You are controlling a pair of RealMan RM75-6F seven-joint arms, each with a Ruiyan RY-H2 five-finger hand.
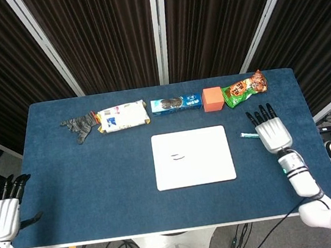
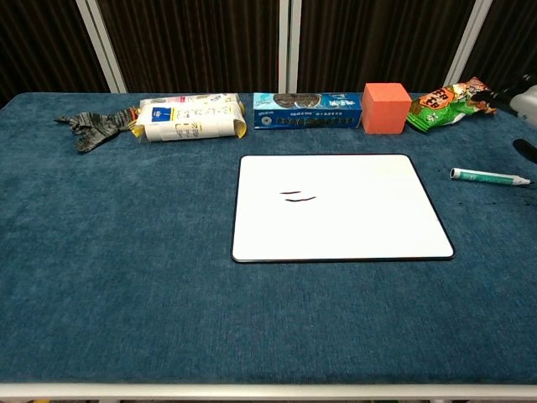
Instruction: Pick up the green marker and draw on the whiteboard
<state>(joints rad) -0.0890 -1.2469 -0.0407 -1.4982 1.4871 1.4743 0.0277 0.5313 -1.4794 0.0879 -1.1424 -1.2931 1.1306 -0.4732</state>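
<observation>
The green marker (image 2: 489, 176) lies flat on the blue table, right of the whiteboard (image 2: 339, 206); in the head view the marker (image 1: 249, 134) pokes out from under my right hand (image 1: 272, 133). That hand hovers over the table with straight, spread fingers and holds nothing; in the chest view only its edge (image 2: 522, 96) shows at the right border. The whiteboard (image 1: 193, 157) carries two short dark strokes left of its middle. My left hand (image 1: 3, 213) hangs open off the table's left front corner.
Along the far edge lie a grey cloth (image 1: 78, 127), a white packet (image 1: 121, 116), a blue cookie box (image 1: 177, 103), an orange cube (image 1: 212, 99) and a green snack bag (image 1: 244, 87).
</observation>
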